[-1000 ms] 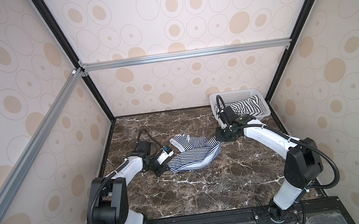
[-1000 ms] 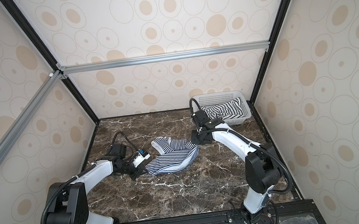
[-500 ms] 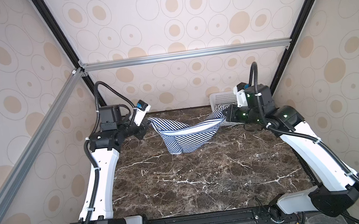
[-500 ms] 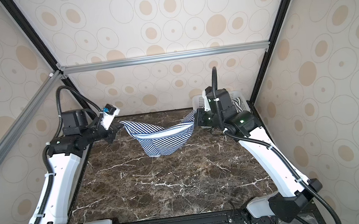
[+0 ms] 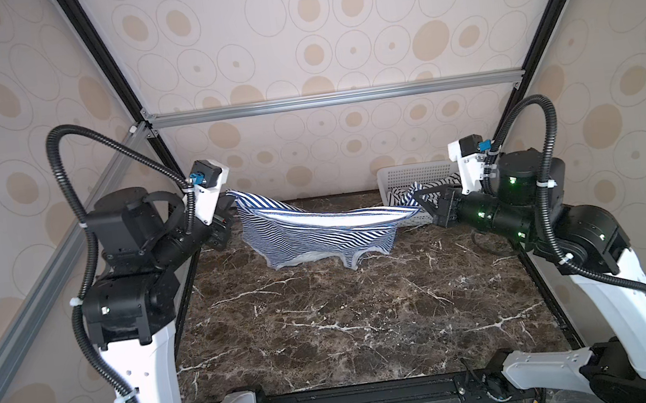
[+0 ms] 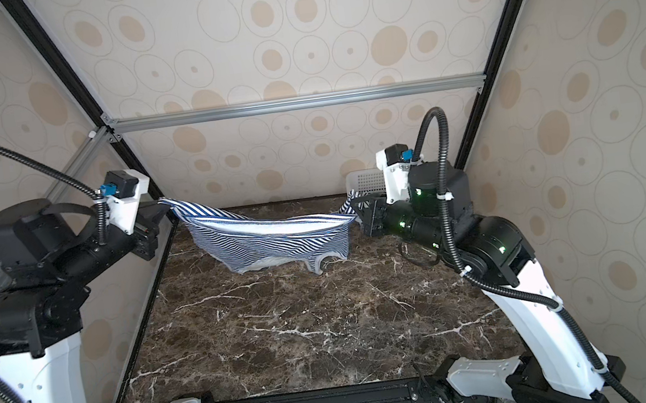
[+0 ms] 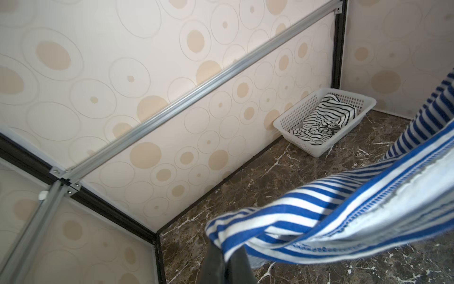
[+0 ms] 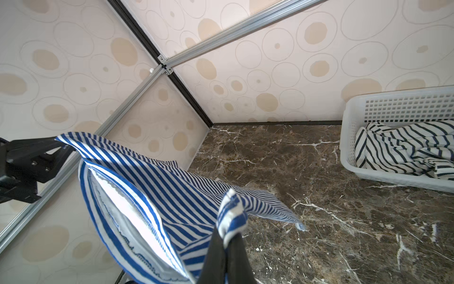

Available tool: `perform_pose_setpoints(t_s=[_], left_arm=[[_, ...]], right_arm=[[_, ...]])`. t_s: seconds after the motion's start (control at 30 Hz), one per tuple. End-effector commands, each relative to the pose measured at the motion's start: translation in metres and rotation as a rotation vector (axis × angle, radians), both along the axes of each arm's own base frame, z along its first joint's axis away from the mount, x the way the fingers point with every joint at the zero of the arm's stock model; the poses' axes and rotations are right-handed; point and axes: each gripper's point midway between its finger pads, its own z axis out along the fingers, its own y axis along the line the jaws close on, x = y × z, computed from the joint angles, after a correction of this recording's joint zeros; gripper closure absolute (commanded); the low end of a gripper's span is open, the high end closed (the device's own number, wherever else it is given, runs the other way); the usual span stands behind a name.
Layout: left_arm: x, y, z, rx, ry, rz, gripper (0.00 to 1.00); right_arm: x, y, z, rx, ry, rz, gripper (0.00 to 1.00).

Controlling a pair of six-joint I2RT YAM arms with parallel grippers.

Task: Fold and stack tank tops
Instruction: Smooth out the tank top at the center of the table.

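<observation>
**A:** What has changed on your side?

**B:** One second ago the blue top [image 5: 317, 232] lay bunched near the centre of the table [image 5: 350, 333], and both my arms were low beside it. Now I have it up in the air, toward 12 o'clock. It is spread like a hammock between the two arms.

**A:** Are the grips good?

**B:** I think yes. The left end effector [image 5: 230, 200], at about 10 o'clock, is closed narrow on one corner. In the left wrist view the stripes come out from between the fingers [image 7: 212, 268]. The right end effector [image 5: 420, 198], at about 2 o'clock, is pinched on the opposite corner in the same way.

**A:** And the other top?

**B:** The black-striped top [image 7: 324, 118] lies crumpled in the basket [image 7: 317, 153], at 1 o'clock.

**A:** So where are we in the task?

**B:** Early, in my judgement. The lift has opened the cloth, so I can lay it flat and begin the first fold. The middle sags, and I cannot tell whether the lowest flap brushes the table. If it drags when I lower it, it can wrinkle again.
</observation>
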Motion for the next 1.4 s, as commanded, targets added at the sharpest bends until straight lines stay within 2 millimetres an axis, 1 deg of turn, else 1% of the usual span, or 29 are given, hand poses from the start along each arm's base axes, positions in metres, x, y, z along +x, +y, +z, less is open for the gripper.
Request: perform_pose_setpoints(t_s=[0.0,0.1,0.2,0.27,0.3,0.33,0.4,0.47,0.5,0.53,0.63,0.7,0.73,0.77,0.83,0.9,0.97,1.0,1.07,1.13,1.17,1.23,1.27,1.33,1.37], left_arm=[[-0.029,0.008,0.014,-0.022,-0.019,0.053,1.00],[-0.050,0.011,0.032,-0.039,-0.076,0.077,1.00],[-0.061,0.013,0.045,-0.056,-0.116,0.092,1.00],[-0.057,0.014,0.048,-0.068,-0.119,0.099,1.00],[-0.051,0.015,0.047,-0.070,-0.117,0.103,1.00],[-0.043,0.015,0.044,-0.070,-0.107,0.104,1.00],[-0.018,0.017,0.031,-0.073,-0.074,0.114,1.00],[0.009,0.018,0.017,-0.069,-0.055,0.121,1.00],[0.025,0.018,0.010,-0.069,-0.043,0.119,1.00],[0.038,0.018,0.005,-0.069,-0.034,0.117,1.00],[0.082,0.017,-0.015,-0.075,-0.007,0.109,1.00],[0.115,0.018,-0.029,-0.083,0.006,0.109,1.00],[0.129,0.018,-0.035,-0.084,0.012,0.109,1.00],[0.146,0.018,-0.042,-0.086,0.021,0.111,1.00],[0.176,0.022,-0.052,-0.079,0.030,0.130,1.00],[0.199,0.023,-0.055,-0.067,0.044,0.136,1.00],[0.213,0.032,-0.044,-0.053,0.009,0.169,1.00],[0.217,0.038,-0.034,-0.054,-0.020,0.189,1.00],[0.219,0.045,-0.014,-0.064,-0.064,0.199,1.00],[0.218,0.052,-0.001,-0.073,-0.092,0.215,1.00],[0.218,0.054,0.001,-0.076,-0.099,0.218,1.00],[0.218,0.062,-0.002,-0.094,-0.105,0.236,1.00],[0.217,0.062,-0.007,-0.099,-0.102,0.226,1.00],[0.217,0.060,-0.035,-0.090,-0.056,0.208,1.00],[0.216,0.056,-0.055,-0.084,-0.020,0.187,1.00]], right_arm=[[-0.024,-0.008,0.022,0.041,-0.061,0.019,1.00],[-0.036,-0.010,0.034,0.065,-0.085,0.041,1.00],[-0.042,-0.012,0.048,0.082,-0.106,0.055,1.00],[-0.040,-0.015,0.054,0.068,-0.113,0.038,1.00],[-0.034,-0.017,0.054,0.040,-0.107,0.006,1.00],[-0.028,-0.020,0.055,0.008,-0.103,-0.021,1.00],[-0.012,-0.019,0.053,-0.066,-0.091,-0.070,1.00],[0.004,-0.010,0.056,-0.081,-0.079,-0.066,1.00],[0.016,-0.007,0.052,-0.082,-0.056,-0.066,1.00],[0.031,-0.004,0.045,-0.083,-0.026,-0.072,1.00],[0.085,-0.004,0.018,-0.066,0.074,-0.091,1.00],[0.123,-0.005,0.000,-0.051,0.112,-0.104,1.00],[0.138,-0.005,-0.006,-0.044,0.124,-0.106,1.00],[0.153,-0.001,-0.011,-0.036,0.132,-0.095,1.00],[0.179,0.007,-0.014,0.003,0.135,-0.053,1.00],[0.202,0.015,-0.010,0.086,0.144,0.014,1.00],[0.214,0.022,0.004,0.149,0.113,0.064,1.00],[0.222,0.013,0.016,0.198,0.088,0.066,1.00],[0.227,0.009,0.037,0.288,0.053,0.111,1.00],[0.229,0.002,0.048,0.338,0.033,0.122,1.00],[0.229,-0.001,0.052,0.356,0.024,0.129,1.00],[0.229,-0.003,0.050,0.358,0.029,0.133,1.00],[0.230,-0.003,0.044,0.347,0.046,0.132,1.00],[0.232,-0.002,0.022,0.318,0.105,0.123,1.00],[0.234,-0.002,0.006,0.300,0.144,0.118,1.00]])
